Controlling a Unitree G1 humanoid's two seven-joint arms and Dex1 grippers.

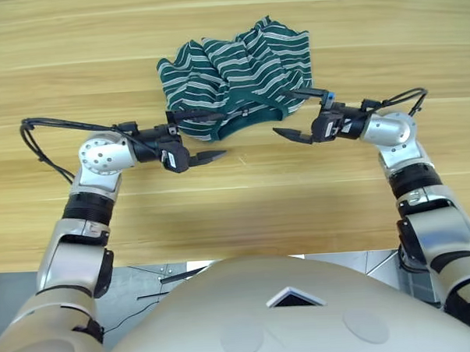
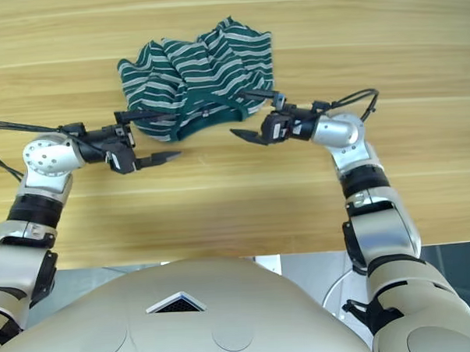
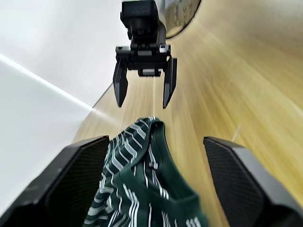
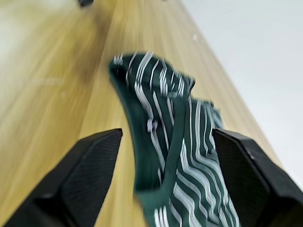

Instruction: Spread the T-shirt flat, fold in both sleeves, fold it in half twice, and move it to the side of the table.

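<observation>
Two grips are wanted for the spreading, I judge: each black two-fingered claw, left [image 1: 222, 134] and right [image 1: 285, 111], should pinch a single layer at opposite ends of the near hem and draw outward, low over the pale wooden desk [image 1: 237, 215]. Both arms bend inward, fingertips facing each other. Both claws gape wide and hold nothing. Just beyond them the crumpled dark-green, white-striped T-shirt [image 1: 238, 67] lies bunched mid-desk, with the left claw's far finger over its near edge.

no readable text or labels.
</observation>
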